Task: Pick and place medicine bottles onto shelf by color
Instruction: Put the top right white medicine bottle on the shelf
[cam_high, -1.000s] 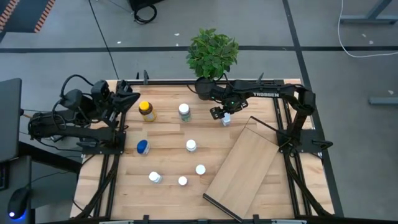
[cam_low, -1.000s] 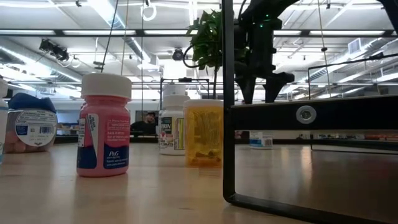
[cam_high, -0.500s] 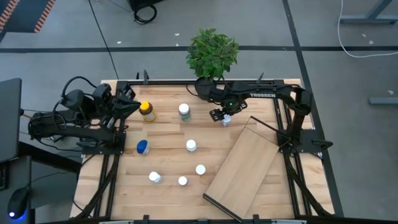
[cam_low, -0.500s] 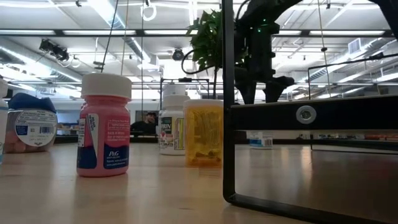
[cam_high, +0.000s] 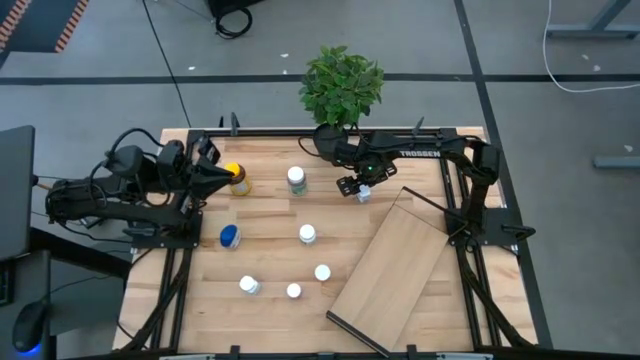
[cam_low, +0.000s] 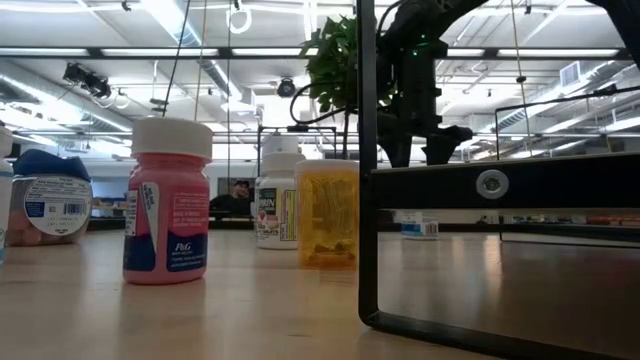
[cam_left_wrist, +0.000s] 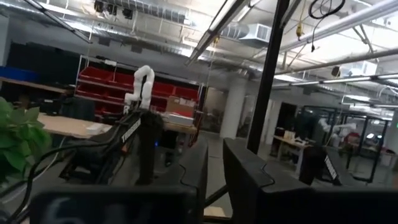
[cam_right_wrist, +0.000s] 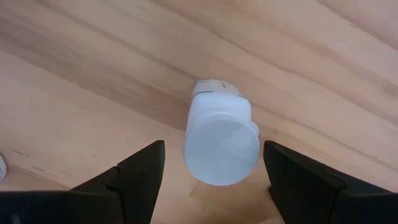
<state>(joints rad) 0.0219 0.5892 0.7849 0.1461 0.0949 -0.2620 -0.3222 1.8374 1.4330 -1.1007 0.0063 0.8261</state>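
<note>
My right gripper (cam_high: 360, 184) hovers open over a white medicine bottle (cam_high: 363, 194) that stands on the table near the shelf's far corner. In the right wrist view its white cap (cam_right_wrist: 221, 149) sits between the two spread fingers (cam_right_wrist: 142, 167), untouched. The shelf (cam_high: 392, 268) lies flat and askew on the table's right half. My left gripper (cam_high: 222, 175) points slightly upward, high above the table, with only a narrow slit between its fingers (cam_left_wrist: 249, 177); that wrist view shows no bottle. Other bottles stand apart: a white one (cam_high: 296, 179) and a blue-capped one (cam_high: 229, 236).
Several more white-capped bottles (cam_high: 307, 234) (cam_high: 322, 272) (cam_high: 248, 285) stand in the table's middle and near part. In the low view a pink bottle (cam_low: 168, 205) and a white-capped orange one (cam_low: 327, 212) stand left of the shelf's dark edge (cam_low: 368, 160). A potted plant (cam_high: 341, 85) sits at the far edge.
My left gripper has moved only slightly. The right gripper has stayed over its white bottle, open throughout. No bottle has moved.
</note>
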